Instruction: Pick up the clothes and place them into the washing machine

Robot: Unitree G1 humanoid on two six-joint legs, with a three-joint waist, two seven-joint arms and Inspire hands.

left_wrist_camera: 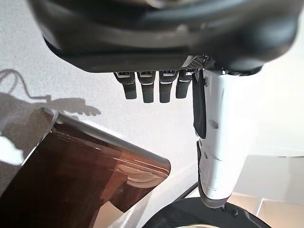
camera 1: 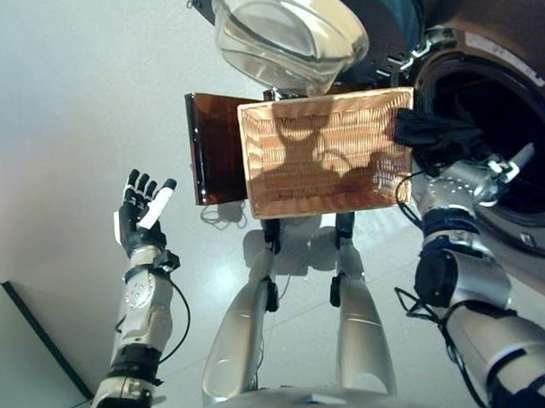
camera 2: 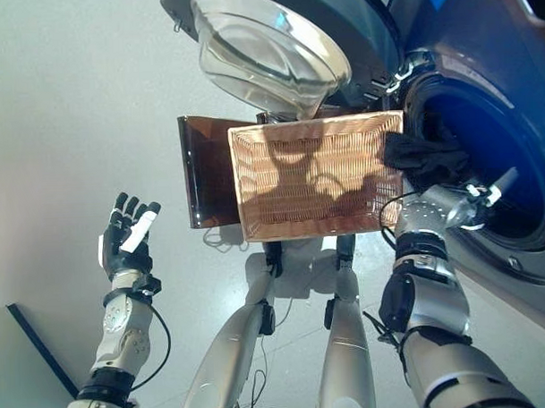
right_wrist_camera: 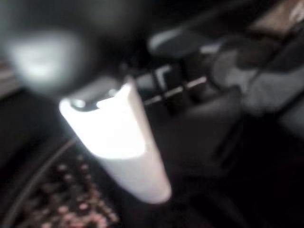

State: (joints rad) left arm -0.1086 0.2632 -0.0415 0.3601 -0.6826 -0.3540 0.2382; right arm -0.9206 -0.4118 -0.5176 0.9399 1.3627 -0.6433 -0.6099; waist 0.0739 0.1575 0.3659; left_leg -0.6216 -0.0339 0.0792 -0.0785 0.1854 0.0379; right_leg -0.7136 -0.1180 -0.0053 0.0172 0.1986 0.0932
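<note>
While the left hand (camera 1: 140, 211) hangs with fingers spread over the floor (camera 1: 64, 131), the right hand (camera 2: 433, 176) grips dark clothes (camera 2: 425, 156) at the washing machine (camera 2: 512, 142) mouth, beside the wicker basket (camera 2: 291, 212).

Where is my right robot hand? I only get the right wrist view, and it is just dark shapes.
Observer: The right robot hand is at the washer's opening, right beside a dark cloth.
Operator: Is the cloth inside?
Observer: Not yet. It lies across the basket's right edge and the opening's rim.
Operator: Anything left in the basket?
Observer: No other clothes show in it.
Operator: And the left side?
Observer: The left robot hand is raised, open and empty, off to the basket's left.
</note>
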